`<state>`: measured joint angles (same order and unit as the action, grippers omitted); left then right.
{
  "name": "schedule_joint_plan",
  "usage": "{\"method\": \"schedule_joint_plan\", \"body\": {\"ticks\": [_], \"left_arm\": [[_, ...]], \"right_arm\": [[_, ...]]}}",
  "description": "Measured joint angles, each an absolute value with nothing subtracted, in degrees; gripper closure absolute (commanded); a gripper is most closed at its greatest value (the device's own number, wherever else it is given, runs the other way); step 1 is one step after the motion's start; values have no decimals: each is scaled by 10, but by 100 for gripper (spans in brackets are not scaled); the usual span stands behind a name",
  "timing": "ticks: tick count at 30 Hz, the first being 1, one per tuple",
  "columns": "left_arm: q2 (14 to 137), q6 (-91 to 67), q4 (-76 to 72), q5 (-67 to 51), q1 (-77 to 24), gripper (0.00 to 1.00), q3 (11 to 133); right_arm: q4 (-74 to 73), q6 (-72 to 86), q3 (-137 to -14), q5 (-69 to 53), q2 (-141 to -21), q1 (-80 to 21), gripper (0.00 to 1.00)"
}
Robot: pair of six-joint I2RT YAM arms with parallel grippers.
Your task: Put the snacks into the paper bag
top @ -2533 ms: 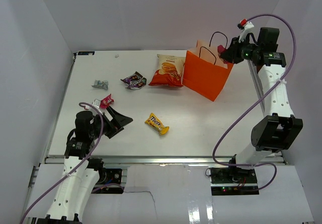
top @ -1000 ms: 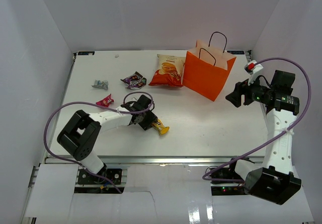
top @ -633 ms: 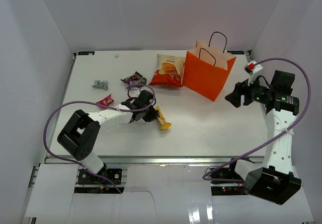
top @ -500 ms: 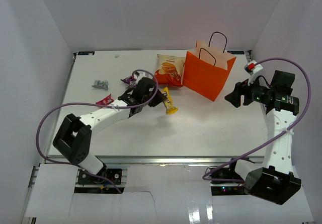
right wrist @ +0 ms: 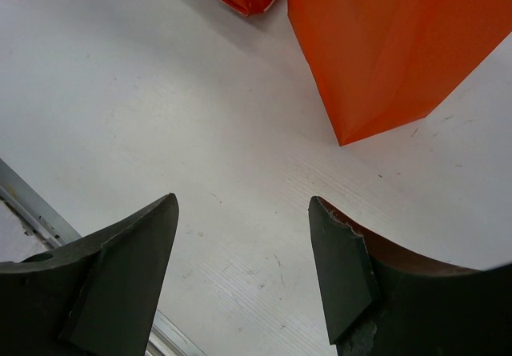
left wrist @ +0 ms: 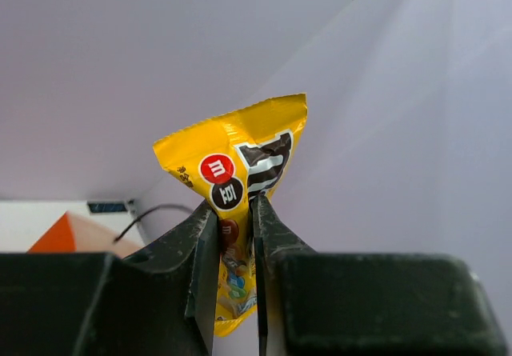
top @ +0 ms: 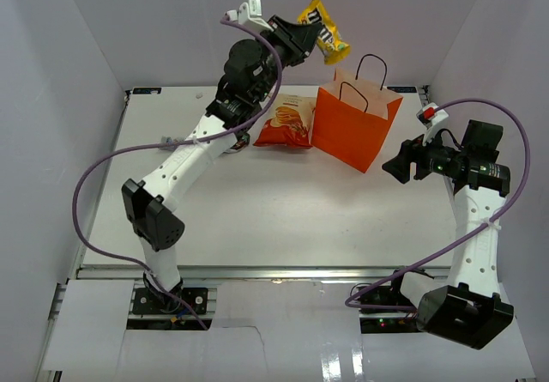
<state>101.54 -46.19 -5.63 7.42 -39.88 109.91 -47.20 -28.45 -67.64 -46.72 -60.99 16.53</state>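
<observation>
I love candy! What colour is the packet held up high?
Yellow packet, best seen in left wrist view.

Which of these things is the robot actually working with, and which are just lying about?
Part of the job:
- yellow candy packet, pinched in the left gripper
- orange paper bag
- chip bag, lying beside the paper bag

Not part of it:
- white table
- purple cable
- other small packets, lying on the table by the left arm; the right gripper is open and holds nothing

The left gripper (top: 307, 39) is lifting the yellow packet (top: 324, 40) high beside the paper bag (top: 347, 133). The right gripper (top: 389, 166) is now standing clear of it.
</observation>
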Motion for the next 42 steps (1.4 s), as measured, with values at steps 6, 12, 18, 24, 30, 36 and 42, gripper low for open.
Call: {"method": "schedule_joint_plan", "body": {"ticks": [6, 12, 18, 24, 30, 36, 42], "left_arm": [[1211, -453, -81, 68, -399, 86, 1349], [1317, -450, -108, 70, -399, 86, 1385], [1335, -434, -113, 70, -399, 81, 1333], [1334, -430, -116, 57, -399, 51, 1298], [1330, -426, -112, 53, -399, 30, 1298], [1313, -394, -100, 53, -399, 26, 1300], [1187, -282, -37, 59, -399, 21, 1206]], "right_arm": [[-471, -274, -676, -478, -609, 165, 28], [-471, -267, -676, -484, -599, 165, 28], [-471, -262, -665, -488, -581, 165, 28], [-471, -261, -665, -488, -581, 166, 28], [-471, -261, -665, -498, -582, 165, 28], [-500, -299, -677, -530, -595, 165, 27], [-554, -388, -706, -531, -616, 113, 27]]}}
